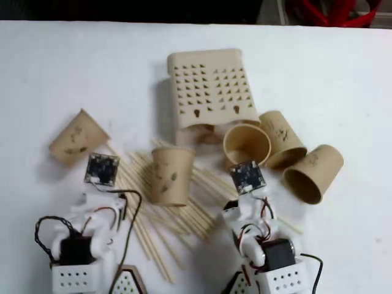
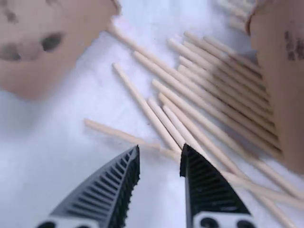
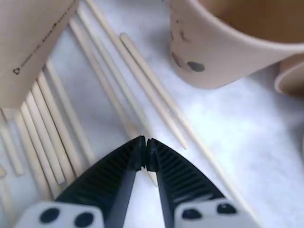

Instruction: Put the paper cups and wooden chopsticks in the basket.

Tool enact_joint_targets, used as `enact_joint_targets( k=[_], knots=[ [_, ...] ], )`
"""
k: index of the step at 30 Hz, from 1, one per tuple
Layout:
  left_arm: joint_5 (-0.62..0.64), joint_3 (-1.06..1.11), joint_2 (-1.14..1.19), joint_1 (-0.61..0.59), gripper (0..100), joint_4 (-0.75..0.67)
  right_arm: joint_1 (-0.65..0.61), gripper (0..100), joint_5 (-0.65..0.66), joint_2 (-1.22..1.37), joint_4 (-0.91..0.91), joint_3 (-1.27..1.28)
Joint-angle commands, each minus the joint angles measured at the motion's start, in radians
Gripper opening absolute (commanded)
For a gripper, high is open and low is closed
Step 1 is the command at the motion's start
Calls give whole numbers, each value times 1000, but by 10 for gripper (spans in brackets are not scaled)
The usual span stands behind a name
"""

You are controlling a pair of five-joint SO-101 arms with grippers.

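Nearest of all, the left gripper (image 2: pixel 159 160) hangs low over the white table (image 1: pixel 343 73) with its black ribbed fingers parted, their tips just above one stray stick at the edge of the wooden chopsticks (image 2: pixel 209 95). The right gripper (image 3: pixel 145 153) has its fingertips pressed together directly over another chopstick; whether that stick is pinched cannot be told. The chopsticks lie loose on the table between the two arms, fanned out in a slanting spread. On top of that spread lies a cup (image 1: pixel 171 176) on its side, mouth toward the back, between the two grippers. Off to the left, apart from the rest, the far-left cup (image 1: pixel 78 138) lies on its side just beyond the left arm. Ahead of the right arm the open-mouthed cup (image 1: pixel 247 144) shows its hollow inside, and beside it to the right two more cups (image 1: pixel 313 173) lie tipped over, side by side. Farthest back, at the middle of the table, sits the basket (image 1: pixel 211 89), its perforated face turned up, with the open-mouthed cup just in front of it.
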Motion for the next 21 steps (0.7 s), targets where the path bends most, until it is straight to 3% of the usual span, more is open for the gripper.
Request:
enact_joint_targets(
  k=[1, 5, 11, 16, 21],
  knots=[
    [-9, -135, 10, -5, 155, 3, 13, 21, 5, 5, 10, -60],
    [-8, -180, 8, -7, 155, -72, 119, 21, 35, 5, -30, -184],
    [-9, -138, 8, -8, 155, -101, 251, 21, 414, 5, -134, -404],
    [-9, -130, 8, -8, 155, -94, 260, 21, 437, 45, -220, -551],
    [-9, -104, 8, -8, 155, -110, 259, 21, 431, 374, -288, -781]
  ],
)
